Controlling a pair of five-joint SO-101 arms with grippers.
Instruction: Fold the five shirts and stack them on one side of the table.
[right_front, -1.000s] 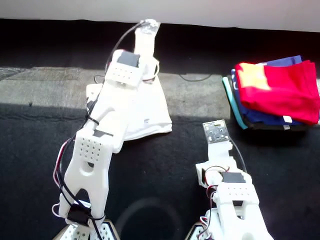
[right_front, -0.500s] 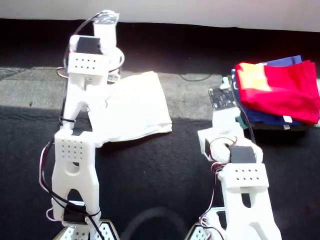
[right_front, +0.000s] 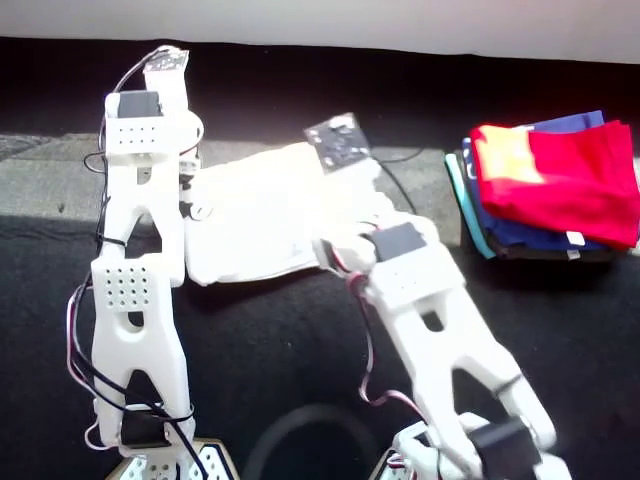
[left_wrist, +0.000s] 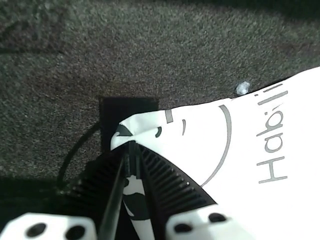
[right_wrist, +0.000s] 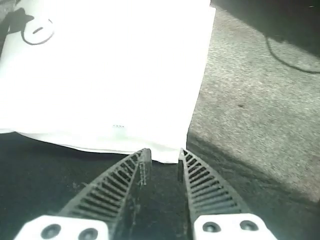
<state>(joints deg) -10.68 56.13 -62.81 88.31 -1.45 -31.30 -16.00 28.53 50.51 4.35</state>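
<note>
One white shirt (right_front: 262, 225), grey-printed, roughly rectangular, edges uneven.

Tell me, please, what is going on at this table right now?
The left gripper is shut on a corner of the white shirt on the table; the right gripper is open, its tips at another edge of it. A stack of folded shirts, red on top, sits off to the side.

free: front mat (right_front: 270, 335) | obstacle: shirt stack (right_front: 550, 190), right side
</note>
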